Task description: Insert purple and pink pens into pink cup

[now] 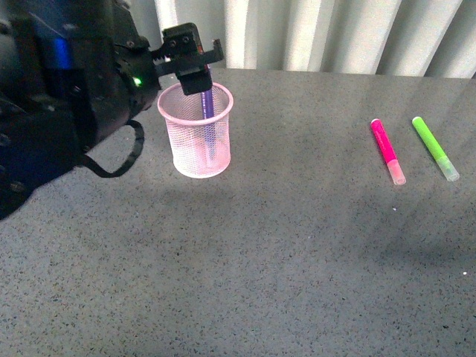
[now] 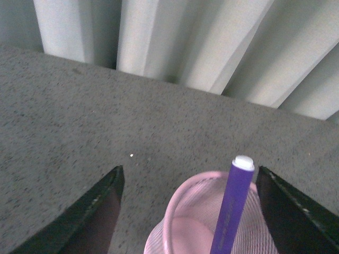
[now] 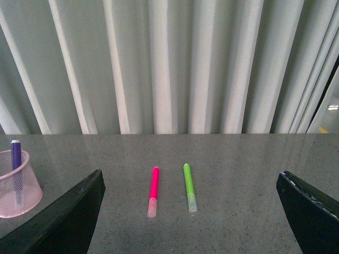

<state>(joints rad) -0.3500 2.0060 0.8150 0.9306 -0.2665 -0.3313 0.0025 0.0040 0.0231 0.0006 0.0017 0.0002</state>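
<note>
Nearest, the right gripper (image 3: 190,175) gapes wide; the magenta pink clear-capped marker (image 1: 387,151) lies on the grey speckled table (image 1: 260,260), three o'clock from the light pink wire-mesh cup (image 1: 190,152). Inside it stands the dark purple marker (image 1: 208,105), the left gripper (image 2: 189,170) above, fingers spread apart.

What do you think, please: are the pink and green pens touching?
Apart. The front view shows bare table between the pink pen and green pen along their whole length.
</note>
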